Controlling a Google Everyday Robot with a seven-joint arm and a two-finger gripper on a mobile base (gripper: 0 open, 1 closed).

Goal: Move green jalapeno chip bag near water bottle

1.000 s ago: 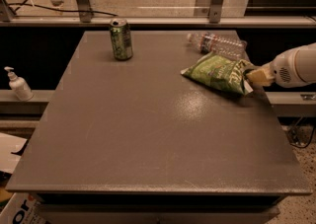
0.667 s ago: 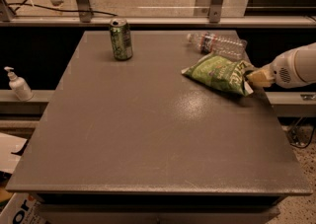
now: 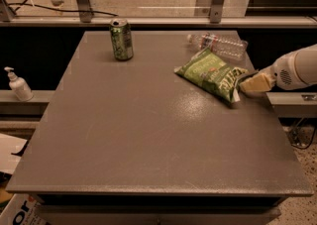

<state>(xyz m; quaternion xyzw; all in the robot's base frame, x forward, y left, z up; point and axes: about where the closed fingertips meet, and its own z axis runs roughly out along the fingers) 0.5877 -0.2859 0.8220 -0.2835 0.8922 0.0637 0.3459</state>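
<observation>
The green jalapeno chip bag (image 3: 210, 74) lies flat on the grey table (image 3: 148, 135) at the back right. The water bottle (image 3: 220, 45) lies on its side just behind the bag, close to it, near the table's far right edge. My gripper (image 3: 251, 84) reaches in from the right on a white arm (image 3: 297, 68). It sits low at the bag's right end and touches its silver edge.
A green soda can (image 3: 121, 39) stands at the back left of the table. A white pump dispenser bottle (image 3: 19, 85) stands on a ledge to the left, off the table. A railing with metal posts (image 3: 213, 1) runs behind the table. A cardboard box (image 3: 15, 209) sits at the lower left.
</observation>
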